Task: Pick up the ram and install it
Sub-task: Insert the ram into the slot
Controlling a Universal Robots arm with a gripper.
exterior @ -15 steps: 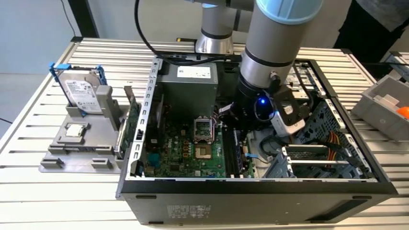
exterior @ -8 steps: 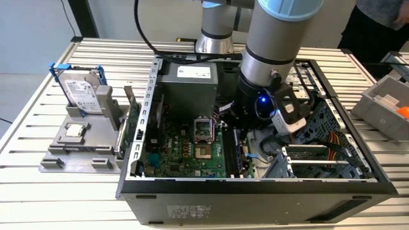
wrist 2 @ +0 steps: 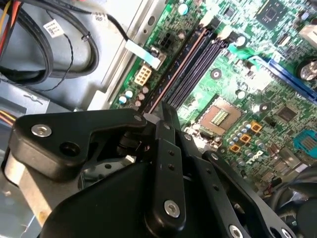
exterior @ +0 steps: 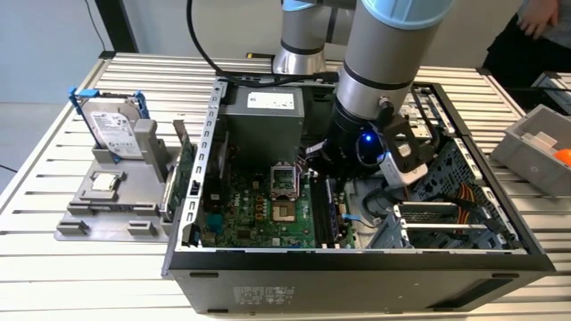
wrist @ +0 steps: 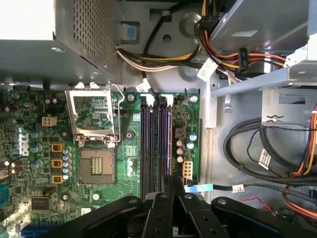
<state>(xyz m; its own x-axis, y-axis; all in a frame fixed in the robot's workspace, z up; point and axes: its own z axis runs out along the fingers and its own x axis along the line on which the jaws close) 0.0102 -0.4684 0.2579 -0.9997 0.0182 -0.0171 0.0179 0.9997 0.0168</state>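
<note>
The exterior view looks down from in front of the open computer case (exterior: pixel 357 261) on the table (exterior: pixel 53 267), taking in only part of my arm. Both wrist views sit close above the motherboard (wrist: pixel 99 163), looking past my end effector (wrist: pixel 171 198), and share the memory slots (wrist 2: pixel 188 64) and processor socket (wrist: pixel 96 166).

Gripper (wrist: pixel 167 186) fingertips hidden by own body — ram unseen (slots partly covered).

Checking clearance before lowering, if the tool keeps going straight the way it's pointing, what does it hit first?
Most likely the long black memory slots on the motherboard: in both wrist views the tool sits right over them. Depth is unclear.
</note>
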